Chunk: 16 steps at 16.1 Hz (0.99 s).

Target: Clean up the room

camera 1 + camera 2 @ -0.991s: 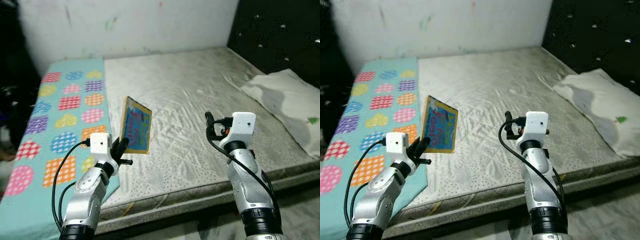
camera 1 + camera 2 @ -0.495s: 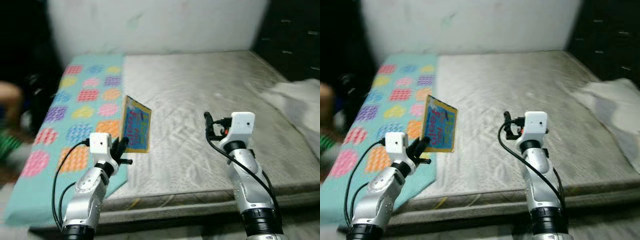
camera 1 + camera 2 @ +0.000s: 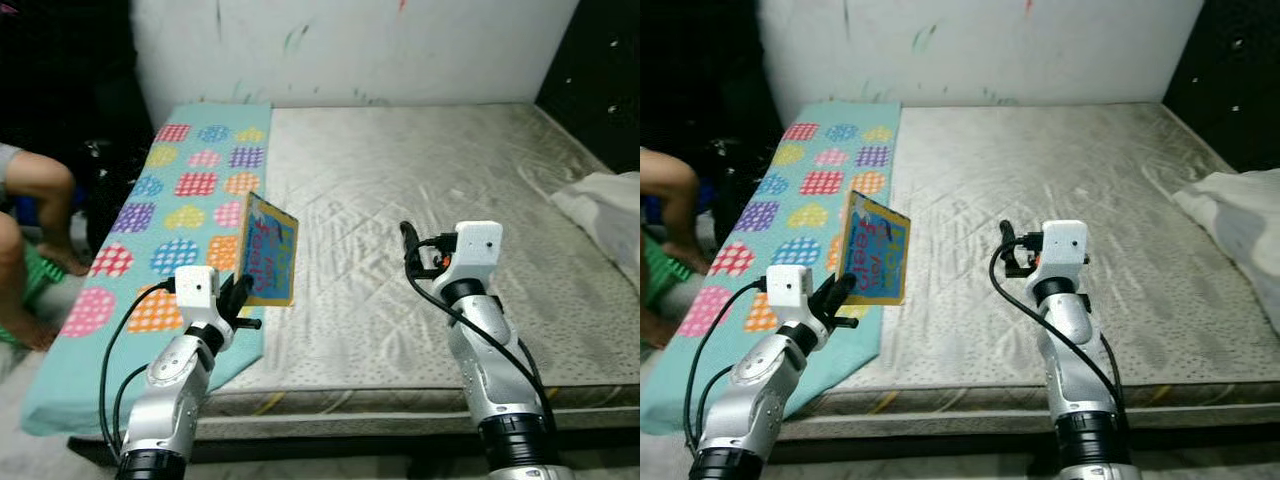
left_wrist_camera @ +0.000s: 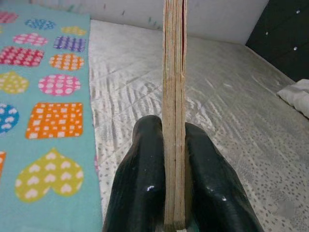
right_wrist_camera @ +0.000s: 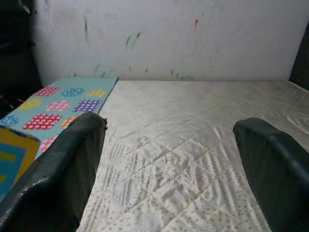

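Note:
A thin board book (image 3: pixel 268 250) with a yellow border and blue cover is held upright above the near left part of the bed, and my left gripper (image 3: pixel 238 300) is shut on its lower edge. In the left wrist view the book's edge (image 4: pixel 174 106) stands clamped between the two black fingers (image 4: pixel 140 179). My right gripper (image 3: pixel 407 247) hovers open over the middle of the grey mattress (image 3: pixel 420 190), its fingers (image 5: pixel 63 169) wide apart with nothing between them.
A teal blanket (image 3: pixel 170 210) with coloured hearts and squares covers the bed's left strip. A white pillow (image 3: pixel 610 205) lies at the right edge. A person's bare leg (image 3: pixel 35 200) is on the floor at the left. The white wall (image 3: pixel 350 50) stands behind the bed.
The camera has swung left, so the bed has shifted right, the pillow slid toward the edge and the person's leg has come into view. Both arms keep their pose, book still gripped.

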Available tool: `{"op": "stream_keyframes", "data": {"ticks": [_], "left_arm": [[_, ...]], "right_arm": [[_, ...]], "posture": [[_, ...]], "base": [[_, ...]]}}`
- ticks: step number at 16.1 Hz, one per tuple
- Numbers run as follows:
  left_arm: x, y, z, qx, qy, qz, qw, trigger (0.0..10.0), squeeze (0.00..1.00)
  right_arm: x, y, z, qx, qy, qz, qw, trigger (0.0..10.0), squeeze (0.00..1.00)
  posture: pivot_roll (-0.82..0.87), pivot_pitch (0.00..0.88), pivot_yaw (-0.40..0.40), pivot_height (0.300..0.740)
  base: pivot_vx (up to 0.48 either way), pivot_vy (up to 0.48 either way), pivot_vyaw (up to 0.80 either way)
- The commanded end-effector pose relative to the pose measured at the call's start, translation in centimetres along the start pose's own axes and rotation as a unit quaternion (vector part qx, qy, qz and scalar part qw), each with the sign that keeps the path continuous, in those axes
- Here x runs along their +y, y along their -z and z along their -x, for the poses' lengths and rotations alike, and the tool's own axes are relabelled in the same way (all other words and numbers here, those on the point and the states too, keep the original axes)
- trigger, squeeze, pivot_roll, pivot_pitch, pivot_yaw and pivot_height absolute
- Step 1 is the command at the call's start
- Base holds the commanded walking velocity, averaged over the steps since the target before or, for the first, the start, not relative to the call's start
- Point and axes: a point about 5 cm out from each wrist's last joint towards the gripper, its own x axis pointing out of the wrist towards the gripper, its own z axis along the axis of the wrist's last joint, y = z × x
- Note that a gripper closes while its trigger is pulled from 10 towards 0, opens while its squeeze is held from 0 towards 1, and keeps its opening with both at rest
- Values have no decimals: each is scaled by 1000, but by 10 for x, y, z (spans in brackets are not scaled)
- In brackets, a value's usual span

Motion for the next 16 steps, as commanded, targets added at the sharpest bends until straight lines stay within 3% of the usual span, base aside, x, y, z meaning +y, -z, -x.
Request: {"op": "stream_keyframes", "data": {"ticks": [1, 15, 16], "left_arm": [[-3, -11, -3, -26, 5, -5, 1000, 10000, 0], [-1, -13, -6, -33, -3, -6, 999, 10000, 0], [8, -21, -3, -54, -48, -43, 996, 10000, 0]], "right_arm": [[-2, -4, -2, -9, 2, 3, 1000, 10000, 0], [-4, -3, -1, -5, 5, -3, 1000, 10000, 0], [-5, -2, 0, -4, 6, -3, 1000, 10000, 0]], "posture": [[-116, 0, 11, 740], [-115, 0, 12, 740], [-105, 0, 3, 740]], "base": [[0, -326, 0], [0, -299, 0], [0, 0, 0]]}}
